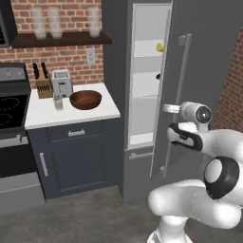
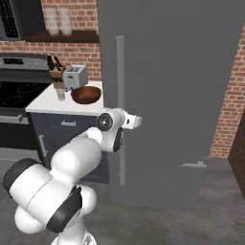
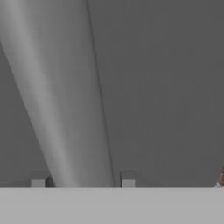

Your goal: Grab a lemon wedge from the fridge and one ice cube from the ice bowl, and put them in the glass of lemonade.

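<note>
- The gripper (image 3: pixel 83 179) sits at the long light grey bar handle (image 3: pixel 61 100) of the fridge (image 2: pixel 177 95), one dark fingertip (image 3: pixel 38 179) on each side of the bar.
- The jaws stand apart around the handle; whether they press on it or merely bracket it cannot be told.
- The fridge door (image 1: pixel 199 71) is partly swung open, and the white hand meets its handle about halfway up.
- Beyond the door edge, to the left of the gripper, the white shelved interior shows.
- The lemon wedge (image 1: pixel 160 47), a tiny bright yellow piece, lies on an upper shelf inside, higher than the gripper and to its left.
- A small dark lump (image 1: pixel 158 76) sits on the shelf below the wedge.
- Well to the left of the gripper, on the white counter (image 1: pixel 47 114), stands the ice bowl (image 1: pixel 85 99), reddish-brown and shallow.
- The glass of lemonade (image 1: pixel 58 104) stands just left of that bowl, in front of a toaster (image 1: pixel 61 83).
- A knife block (image 1: pixel 43 85) sits beside the toaster, against the brick wall.
</note>
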{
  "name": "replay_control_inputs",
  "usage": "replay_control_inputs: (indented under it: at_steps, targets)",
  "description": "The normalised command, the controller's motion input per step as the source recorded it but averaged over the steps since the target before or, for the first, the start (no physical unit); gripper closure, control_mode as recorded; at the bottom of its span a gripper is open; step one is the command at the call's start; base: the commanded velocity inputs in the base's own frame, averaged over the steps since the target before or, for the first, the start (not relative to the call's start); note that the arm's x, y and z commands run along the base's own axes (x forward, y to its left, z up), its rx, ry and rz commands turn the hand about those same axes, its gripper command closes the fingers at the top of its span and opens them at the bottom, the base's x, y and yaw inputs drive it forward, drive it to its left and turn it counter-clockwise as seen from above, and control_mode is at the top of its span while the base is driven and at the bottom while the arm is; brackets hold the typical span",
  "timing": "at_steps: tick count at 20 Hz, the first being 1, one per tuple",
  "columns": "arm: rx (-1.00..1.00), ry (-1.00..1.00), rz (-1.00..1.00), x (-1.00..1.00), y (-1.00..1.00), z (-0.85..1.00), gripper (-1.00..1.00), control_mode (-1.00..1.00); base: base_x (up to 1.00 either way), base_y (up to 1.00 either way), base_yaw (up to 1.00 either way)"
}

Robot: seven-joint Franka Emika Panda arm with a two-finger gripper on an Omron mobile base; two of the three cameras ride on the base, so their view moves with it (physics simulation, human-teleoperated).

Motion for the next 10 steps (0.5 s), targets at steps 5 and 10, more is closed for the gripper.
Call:
replay_control_inputs:
  at_steps: [5,10]
  targets:
    - [0.12,0.09,-0.09,-1.00,-0.92,0.13,1.00,-1.00,0.00,0.00,0.00]
    - [0.11,0.08,-0.06,-1.00,-0.90,0.13,1.00,-1.00,0.00,0.00,0.00]
